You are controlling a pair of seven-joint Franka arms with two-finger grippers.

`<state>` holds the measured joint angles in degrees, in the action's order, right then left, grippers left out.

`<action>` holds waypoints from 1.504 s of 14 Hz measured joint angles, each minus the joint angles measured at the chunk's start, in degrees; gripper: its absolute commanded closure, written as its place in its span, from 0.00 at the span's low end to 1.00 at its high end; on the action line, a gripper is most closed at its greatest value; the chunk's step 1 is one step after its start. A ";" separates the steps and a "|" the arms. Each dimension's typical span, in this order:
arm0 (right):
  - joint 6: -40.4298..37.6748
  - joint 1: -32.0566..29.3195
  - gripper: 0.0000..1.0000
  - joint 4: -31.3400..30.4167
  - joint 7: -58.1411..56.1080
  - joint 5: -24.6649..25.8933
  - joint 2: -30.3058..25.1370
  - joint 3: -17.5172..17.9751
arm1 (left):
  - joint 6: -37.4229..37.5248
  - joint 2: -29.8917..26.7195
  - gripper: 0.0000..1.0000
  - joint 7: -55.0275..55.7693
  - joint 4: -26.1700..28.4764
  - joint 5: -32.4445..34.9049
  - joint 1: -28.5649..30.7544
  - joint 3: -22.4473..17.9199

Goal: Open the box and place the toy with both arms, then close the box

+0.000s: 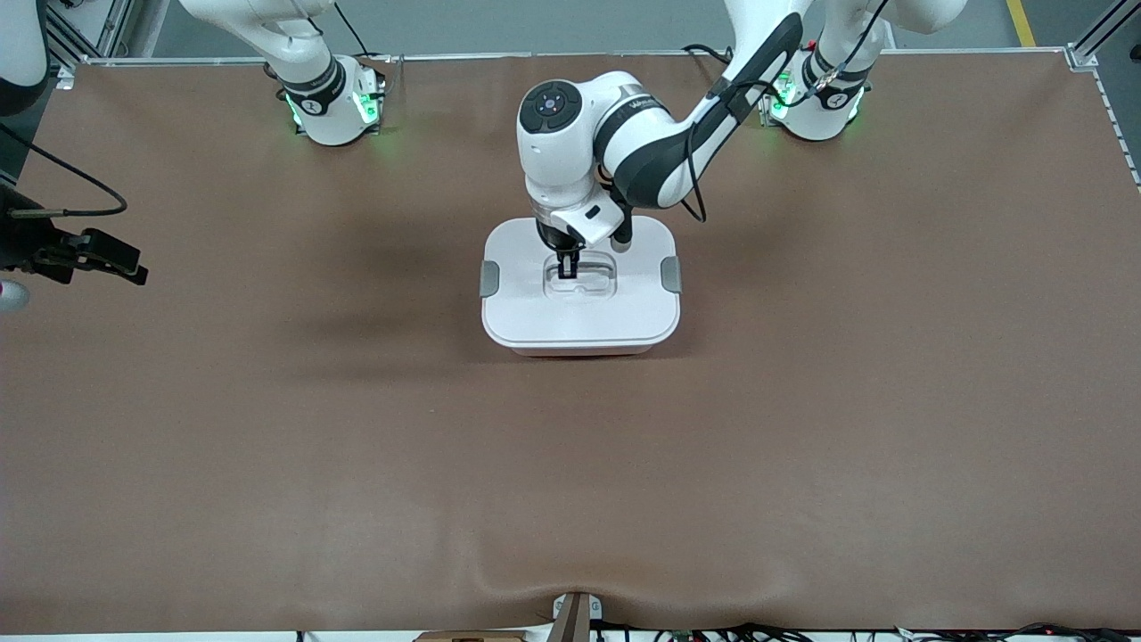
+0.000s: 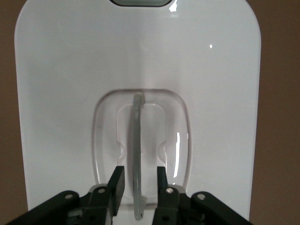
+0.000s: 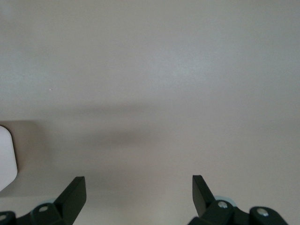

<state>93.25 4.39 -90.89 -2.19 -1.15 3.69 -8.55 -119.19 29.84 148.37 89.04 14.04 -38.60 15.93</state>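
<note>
Your left gripper (image 2: 138,187) hangs over the glossy white lid (image 1: 579,308), fingers slightly parted astride its translucent handle (image 2: 137,154); right gripper (image 3: 138,194) waits wide open, empty.

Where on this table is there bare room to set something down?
Bare brown table mat runs wide between the white-lidded pink plastic box and the camera-side edge, and on toward both table ends. Crowded only at the box: the left gripper straddles its lid handle. The right gripper waits open at its table end.

The white lid (image 1: 579,312) hides the box's inside, and the right arm (image 1: 71,254) is cut off.
</note>
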 measured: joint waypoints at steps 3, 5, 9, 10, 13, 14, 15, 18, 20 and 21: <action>0.10 0.00 0.00 0.29 -0.01 -0.19 -0.03 -0.03 | 0.46 -1.09 0.00 -2.65 -1.30 0.00 1.24 -0.40; 0.09 0.00 0.00 0.58 -0.01 -0.17 -0.11 -0.03 | 2.01 -2.28 0.00 -6.03 -2.73 0.00 3.02 -0.46; -0.03 -0.02 0.00 1.42 -0.01 -0.17 -0.15 -0.11 | 4.97 -4.52 0.00 -21.04 -5.77 0.00 8.95 -0.61; -0.18 -0.02 0.00 1.43 -0.01 -0.17 -0.15 -0.12 | 5.30 -5.17 0.00 -26.32 -6.12 -0.01 11.13 -0.63; -0.70 -0.05 0.00 1.43 -0.01 -0.17 -0.15 -0.18 | 8.10 -7.25 0.00 -43.40 -6.48 -0.02 17.74 -0.64; -0.73 -0.05 0.00 1.43 -0.01 -0.17 -0.15 -0.19 | 9.41 -7.98 0.00 -49.18 -6.52 -0.02 19.84 -0.64; -0.74 -0.05 0.00 1.43 -0.01 -0.17 -0.15 -0.20 | 10.96 -8.81 0.00 -54.54 -6.54 -0.03 21.71 -0.64; -0.75 -0.06 0.00 1.43 -0.01 -0.17 -0.15 -0.20 | 15.79 -11.50 0.00 -69.27 -6.62 -0.87 26.30 -0.51; -0.77 -0.07 0.00 1.43 -0.01 -0.17 -0.15 -0.25 | 18.21 -13.16 0.00 -76.76 -6.68 -1.39 28.74 -0.48; -0.78 -0.08 0.00 1.43 -0.01 -0.17 -0.15 -0.27 | 19.10 -13.94 0.00 -80.61 -6.79 -1.59 30.07 -0.42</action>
<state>92.48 4.31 -89.46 -2.20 -1.32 3.54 -8.83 -100.09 15.90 67.76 82.26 12.46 -8.54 15.51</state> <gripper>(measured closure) 0.000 0.000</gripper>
